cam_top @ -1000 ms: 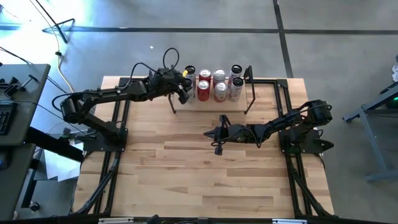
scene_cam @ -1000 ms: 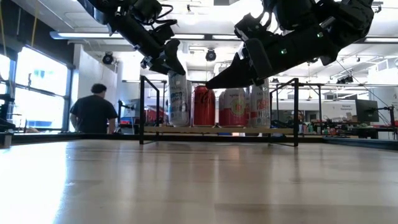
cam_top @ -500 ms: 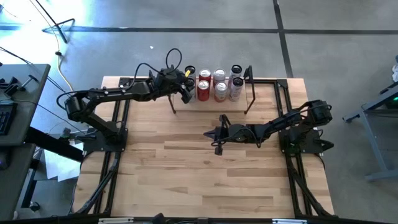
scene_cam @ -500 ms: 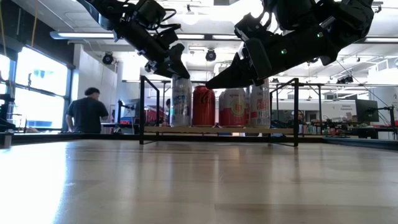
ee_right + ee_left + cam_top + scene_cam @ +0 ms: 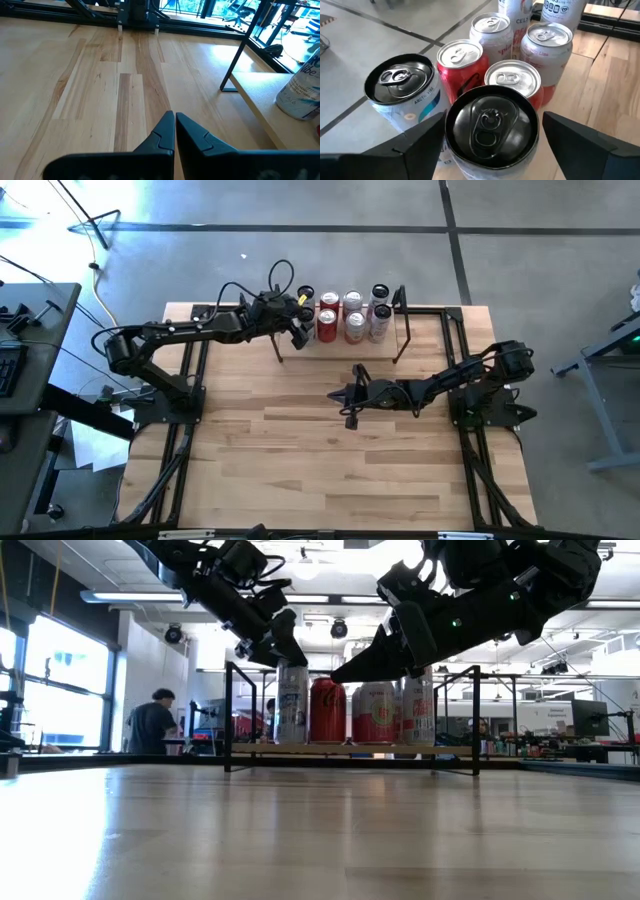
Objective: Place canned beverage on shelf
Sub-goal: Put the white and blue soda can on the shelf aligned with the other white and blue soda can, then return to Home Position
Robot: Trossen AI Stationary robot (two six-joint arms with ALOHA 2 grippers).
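Room: big open workshop w/ ceiling lights & windows; a person (image 5: 152, 722) in dark top stands far back, beyond the worktop.
Worktop (image 5: 330, 460): light-wood planks w/ black rails; bare wood in front of both arms.
Shelf (image 5: 350, 749): low light-wood board btwn two thin black end frames, at the far edge of worktop, about mid-width.
Cans on shelf: cluster standing upright, packed close. Red can (image 5: 462, 65) & silver-top cans beside it; a white/blue can (image 5: 402, 97) stands at the group's outer end; taller white cans behind.
Black-top can (image 5: 491, 127): upright on the shelf at the left end of the cluster, nearest the left arm, just beside the red & silver ones. In low view it shows as the white/silver can (image 5: 292, 703) at the row's left end, base on the board.
Left tool (image 5: 299, 329): over the shelf's left end, fingers (image 5: 417, 142) spread either side of the black-top can, a gap showing on each side in the wrist view; jaws apart, not clamping it.
Right tool (image 5: 346, 400): hangs over mid-worktop in front of the shelf, well apart from the cans; fingers (image 5: 162, 132) pressed together, nothing between them.
Floor: grey concrete w/ cables around the rig.
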